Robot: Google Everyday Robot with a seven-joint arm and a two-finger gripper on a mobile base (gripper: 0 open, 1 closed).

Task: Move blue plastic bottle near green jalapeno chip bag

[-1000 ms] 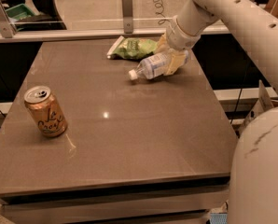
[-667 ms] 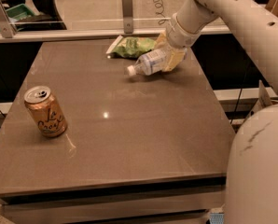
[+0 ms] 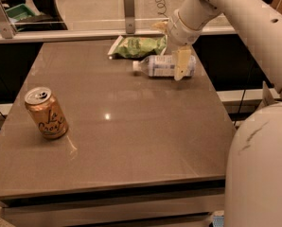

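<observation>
Blue plastic bottle [image 3: 157, 65] lying flat — gripper [image 3: 180, 66] at base end.

Arm [image 3: 235, 13] extended from upper right, gripper [image 3: 180, 66] pointing down.

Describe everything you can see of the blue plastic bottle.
The blue plastic bottle is clear plastic with a white screw cap and a pale blue-and-white label. It lies on its side toward the far right of the table, cap pointing left, just in front of the green chip bag; I cannot tell whether they touch. The hand sits over its base end and hides part of it.
</observation>
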